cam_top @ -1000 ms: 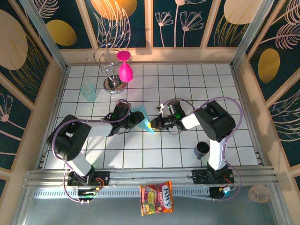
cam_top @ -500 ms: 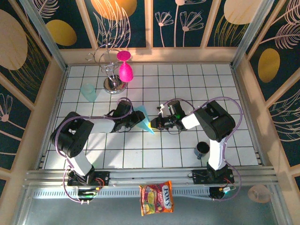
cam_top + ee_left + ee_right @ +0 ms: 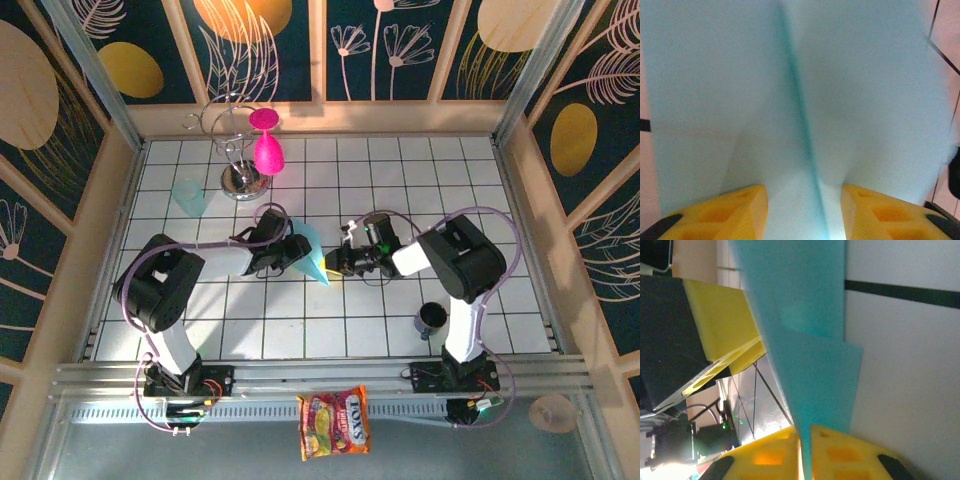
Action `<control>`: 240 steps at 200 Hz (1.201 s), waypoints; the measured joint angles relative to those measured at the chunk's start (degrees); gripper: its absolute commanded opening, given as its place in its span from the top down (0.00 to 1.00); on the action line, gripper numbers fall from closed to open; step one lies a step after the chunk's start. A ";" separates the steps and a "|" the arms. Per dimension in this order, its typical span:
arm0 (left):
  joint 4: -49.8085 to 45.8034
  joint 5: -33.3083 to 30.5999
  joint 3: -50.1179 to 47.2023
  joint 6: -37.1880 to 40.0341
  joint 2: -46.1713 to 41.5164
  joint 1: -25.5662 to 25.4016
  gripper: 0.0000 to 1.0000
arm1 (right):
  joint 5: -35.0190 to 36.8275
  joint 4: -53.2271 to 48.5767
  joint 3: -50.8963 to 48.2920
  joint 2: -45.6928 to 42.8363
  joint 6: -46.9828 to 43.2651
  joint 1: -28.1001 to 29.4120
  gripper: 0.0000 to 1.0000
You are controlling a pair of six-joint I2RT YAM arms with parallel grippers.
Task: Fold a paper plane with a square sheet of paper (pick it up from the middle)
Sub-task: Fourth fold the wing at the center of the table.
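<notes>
I work both arms here, and both sets of jaws meet at the sheet of paper (image 3: 312,254), which stands off the tiles at the middle of the overhead frame; it is already creased into a narrowing shape, broad at its upper end and running down to a point at the lower right, so its long axis lies nearly up and down that frame, across the line between my two wrists.

My left gripper (image 3: 804,202) comes at it from the left; in that wrist view the crease runs from the top centre straight down into the gap, and the yellow fingers (image 3: 725,210) stand apart with the fold filling the space between them; whether the pads press on it, I cannot tell.

My right gripper (image 3: 804,452) comes from the right; its jaws are drawn close on the paper's lower edge, with only a thin slit showing, and the sheet rises out of that slit toward the top of the frame.

Neither arm is nearer; I judge that the next crease depends on one side holding firm while the other slides along the fold line.
</notes>
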 measured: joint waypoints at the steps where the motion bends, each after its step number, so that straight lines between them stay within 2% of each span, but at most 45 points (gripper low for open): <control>1: -0.13 -0.09 0.11 -0.02 0.07 -0.02 0.56 | 0.02 -0.04 -0.09 -0.11 0.04 -0.07 0.79; 17: -1.33 -0.74 1.03 -0.02 0.55 -0.15 0.56 | 0.76 -0.92 -1.42 -2.60 0.09 -0.87 0.75; 48: -2.95 -2.03 2.47 -0.07 1.40 -0.44 0.57 | 2.45 -3.17 -1.79 -6.62 -1.22 -1.36 0.75; 134: -3.19 -2.60 2.38 -0.22 1.36 -0.44 0.65 | 6.64 -7.98 1.66 -5.53 -6.49 1.64 0.69; 200: -3.39 -3.04 2.27 -0.24 1.36 -0.44 0.69 | 16.92 -13.22 2.89 -6.99 -15.67 8.17 0.67; 240: -3.34 -3.06 2.19 -0.24 1.36 -0.44 0.69 | 22.75 -14.95 3.32 -7.76 -18.82 9.33 0.66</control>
